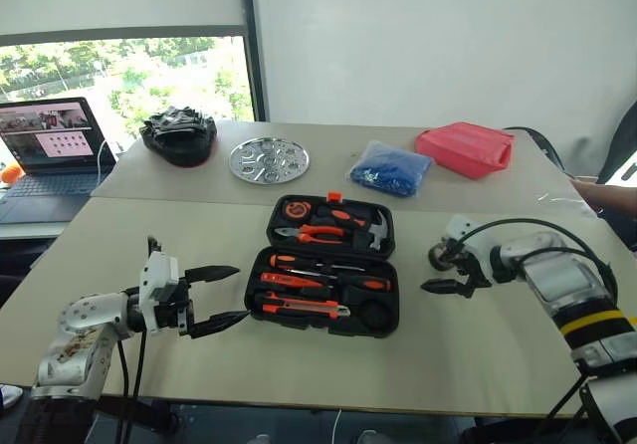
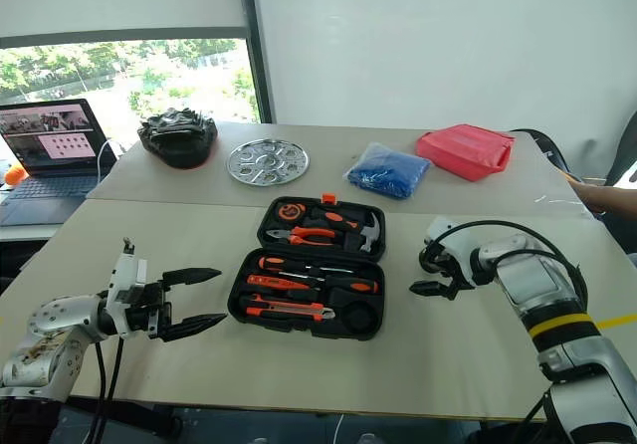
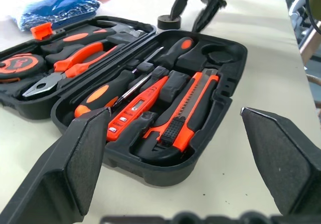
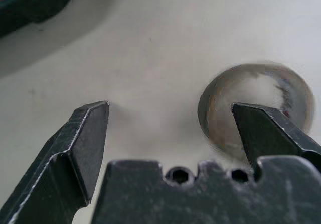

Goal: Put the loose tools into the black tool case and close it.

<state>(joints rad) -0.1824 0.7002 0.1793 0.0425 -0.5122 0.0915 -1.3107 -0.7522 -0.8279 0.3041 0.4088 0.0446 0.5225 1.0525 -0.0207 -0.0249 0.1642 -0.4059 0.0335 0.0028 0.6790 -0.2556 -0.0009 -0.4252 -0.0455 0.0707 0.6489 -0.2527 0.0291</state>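
The black tool case [image 1: 383, 317] lies open at the table's middle. In its near half rest two screwdrivers [image 3: 100, 92], the slim tester [image 3: 135, 106] and the utility knife [image 3: 188, 108]. The far half holds pliers, a hammer and a tape measure. The small dark tape roll [image 3: 168, 22] stands on the table just right of the case. My right gripper [image 1: 439, 271] hangs open right over it; in the right wrist view the roll [image 4: 251, 91] sits partly behind one finger [image 4: 271, 131]. My left gripper [image 1: 224, 295] is open and holds nothing, left of the case and pointing at it.
On the far table are a black bowl-like object [image 1: 179, 133], a round metal tray [image 1: 269, 158], a blue bag [image 1: 391, 168] and a red box [image 1: 466, 148]. A laptop [image 1: 50, 145] sits far left. A person's arm [image 1: 607, 197] shows at the right edge.
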